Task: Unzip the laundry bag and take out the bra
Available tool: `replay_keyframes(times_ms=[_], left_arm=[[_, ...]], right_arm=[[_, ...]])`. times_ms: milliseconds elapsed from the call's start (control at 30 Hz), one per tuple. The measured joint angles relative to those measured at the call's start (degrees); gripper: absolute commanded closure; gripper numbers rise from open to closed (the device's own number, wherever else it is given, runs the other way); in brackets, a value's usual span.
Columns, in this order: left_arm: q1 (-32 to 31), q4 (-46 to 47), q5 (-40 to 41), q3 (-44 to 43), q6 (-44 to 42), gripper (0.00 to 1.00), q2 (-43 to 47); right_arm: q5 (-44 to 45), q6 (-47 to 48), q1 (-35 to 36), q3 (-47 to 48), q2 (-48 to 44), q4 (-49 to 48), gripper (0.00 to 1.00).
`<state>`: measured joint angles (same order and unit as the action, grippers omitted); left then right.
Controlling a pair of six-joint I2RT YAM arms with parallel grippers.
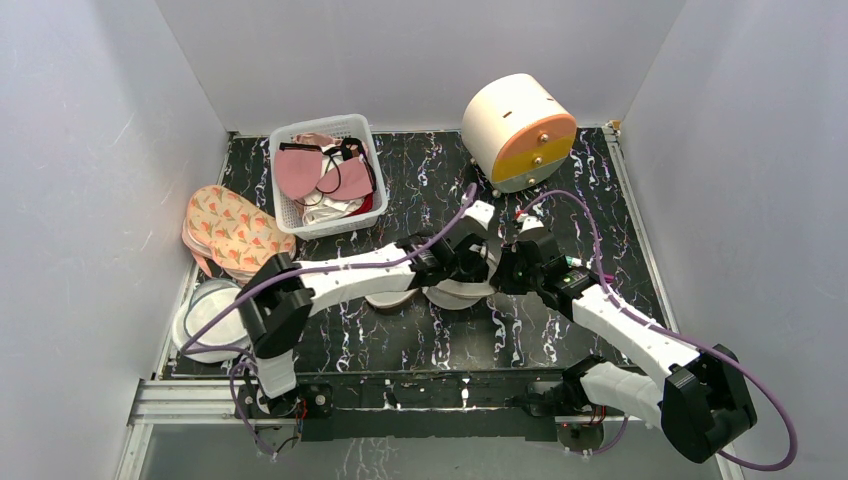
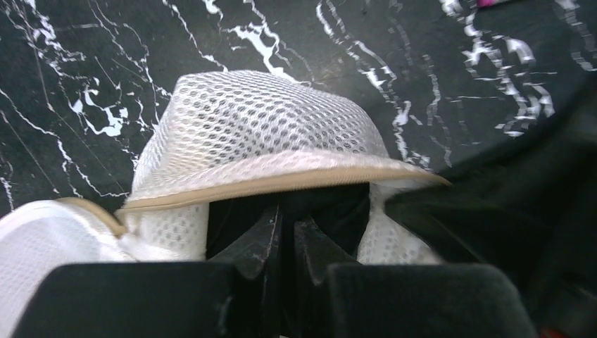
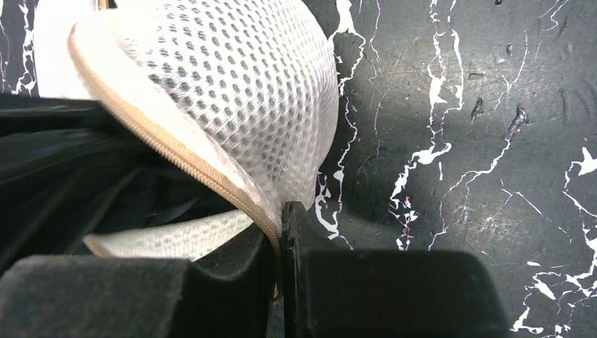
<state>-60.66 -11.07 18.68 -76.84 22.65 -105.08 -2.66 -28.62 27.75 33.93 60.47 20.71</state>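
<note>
The white mesh laundry bag [image 1: 455, 296] [image 2: 260, 127] [image 3: 239, 91] lies mid-table, its tan zipper parted into a gaping mouth. Black fabric of the bra [image 2: 331, 211] [image 3: 105, 169] shows inside that mouth. My left gripper [image 1: 482, 263] [image 2: 287, 218] reaches into the opening from the left, jaws shut, tips buried in the black fabric. My right gripper [image 1: 506, 270] [image 3: 280, 211] meets the bag from the right and is shut on the tan zipper edge, holding the upper flap up. Most of the bra is hidden by the mesh and both wrists.
A white basket [image 1: 290, 135] of pink garments stands at the back left. A cream and orange round drum [image 1: 515, 130] sits at the back right. A floral padded item [image 1: 235, 230] and a white round mesh piece [image 1: 205, 320] lie at the left edge. Walls enclose the table.
</note>
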Motion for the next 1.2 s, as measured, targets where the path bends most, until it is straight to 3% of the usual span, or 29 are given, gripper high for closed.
replay_keyframes(times_ms=[267, 633, 867, 1067, 1200], left_arm=[[0.0, -0.9, -3.4, 2.3, -0.3, 1.00, 9.1], [0.0, -3.9, -7.0, 2.4, 0.1, 1.00, 10.5], [0.0, -2.3, -10.9, 6.3, -1.8, 1.00, 11.7], [0.0, -2.5, -16.3, 9.3, -6.3, 1.00, 15.5], [0.0, -1.7, -19.2, 10.4, -8.5, 1.00, 19.4]], right_arm=[[-0.8, -0.3, 0.0, -0.1, 0.0, -0.8, 0.85], [-1.9, -1.6, 0.0, -0.1, -4.3, -1.0, 0.75], [-1.4, -1.7, 0.0, -0.1, -5.6, -0.8, 0.78], [-0.7, -1.6, 0.1, -0.1, -5.5, -0.3, 0.95], [0.2, -1.4, 0.1, -0.1, -4.8, 0.2, 0.98]])
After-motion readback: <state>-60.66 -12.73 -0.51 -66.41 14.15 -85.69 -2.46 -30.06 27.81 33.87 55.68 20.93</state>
